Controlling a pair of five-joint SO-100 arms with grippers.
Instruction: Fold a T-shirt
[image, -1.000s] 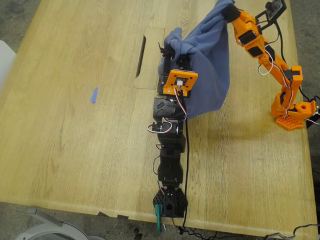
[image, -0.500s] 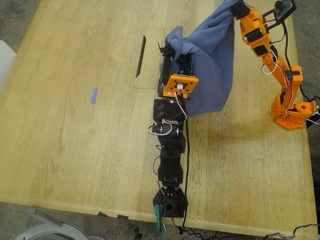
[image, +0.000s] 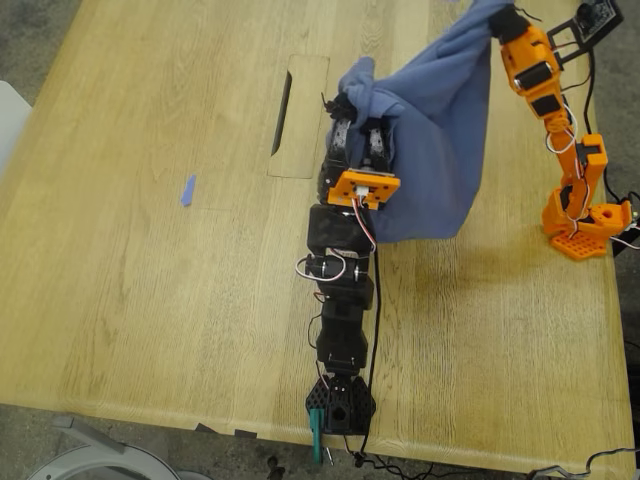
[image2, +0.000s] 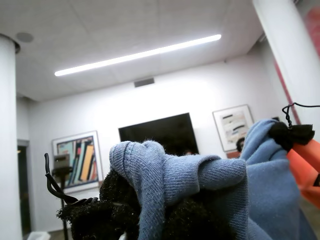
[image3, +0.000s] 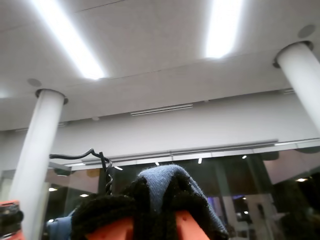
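Since a second ago we've hoisted the T-shirt (image: 435, 130) higher, towards the exterior view's 1 o'clock — our first claw (image: 352, 103) and second claw (image: 497, 15) both pinch its cloth, hem clearing the table (image: 150, 250).

The T-shirt (image: 430, 140) hangs in the exterior view's upper right, strung between my first gripper (image: 350, 103) near the frame's upper middle and my second gripper (image: 497, 15) at the top right edge. Its lower edge sags toward the table (image: 150, 300). A tape scrap (image: 188, 190) lies well apart at centre left, with a slot (image: 282, 112) between it and the shirt.
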